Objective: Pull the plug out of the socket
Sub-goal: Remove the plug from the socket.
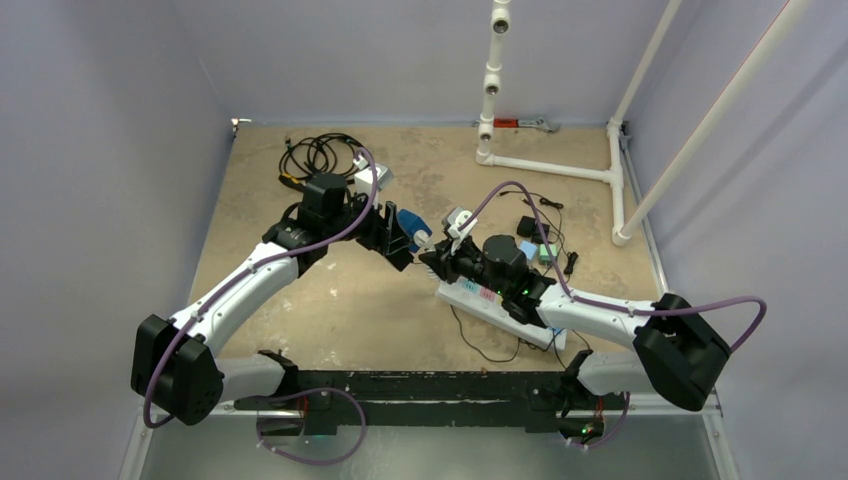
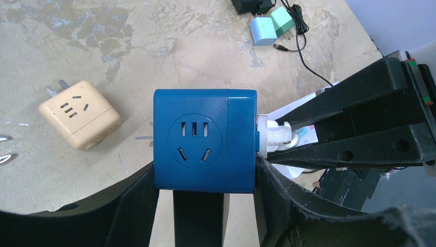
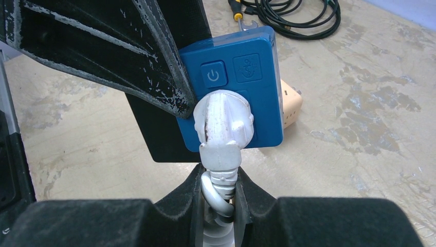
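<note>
Top view: blue plastic cube socket [image 1: 410, 221] is held off the tan counter [image 1: 330, 300] between left gripper [image 1: 398, 238] and right gripper [image 1: 437, 262]. Best pulled straight apart along the pins, no twisting.
Left wrist: left gripper clamped at cube width on 2 opposite sides. White moulded plug [image 2: 271, 136] is seated in the socket's right face.
Right wrist: right gripper nearly closed, pinching the plug's neck.

Blue socket cube [image 3: 247, 87] sits at centre, its face showing a power button and a second square button. White plug [image 3: 223, 121] is seated in that face at 6 o'clock. Right end effector [image 3: 220, 177] is clamped on the plug's ribbed neck, fingers touching both sides. Left end effector [image 3: 169, 118] grips the cube from 10 o'clock. Beige adapter [image 3: 290, 105] lies on the table [image 3: 360, 128] just behind the cube at 3 o'clock. Black cable coil [image 3: 288, 15] at 1 o'clock.
</note>
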